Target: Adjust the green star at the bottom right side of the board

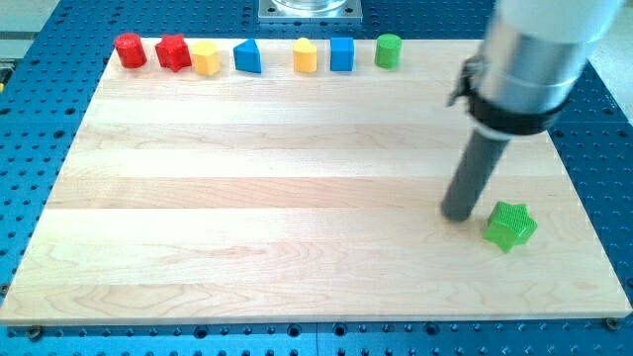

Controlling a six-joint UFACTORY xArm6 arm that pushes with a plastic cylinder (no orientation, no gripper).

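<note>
The green star [510, 225] lies on the wooden board [297, 178] at the view's bottom right. My tip [457, 214] rests on the board just to the view's left of the star, a little higher, with a narrow gap between them. The dark rod rises from the tip up and to the right into the arm's grey body at the view's top right.
A row of blocks lines the board's top edge: a red cylinder [130, 50], a red star [172, 52], a yellow block [205, 58], a blue triangle [247, 56], a yellow block [306, 56], a blue cube [341, 54], a green cylinder [388, 50].
</note>
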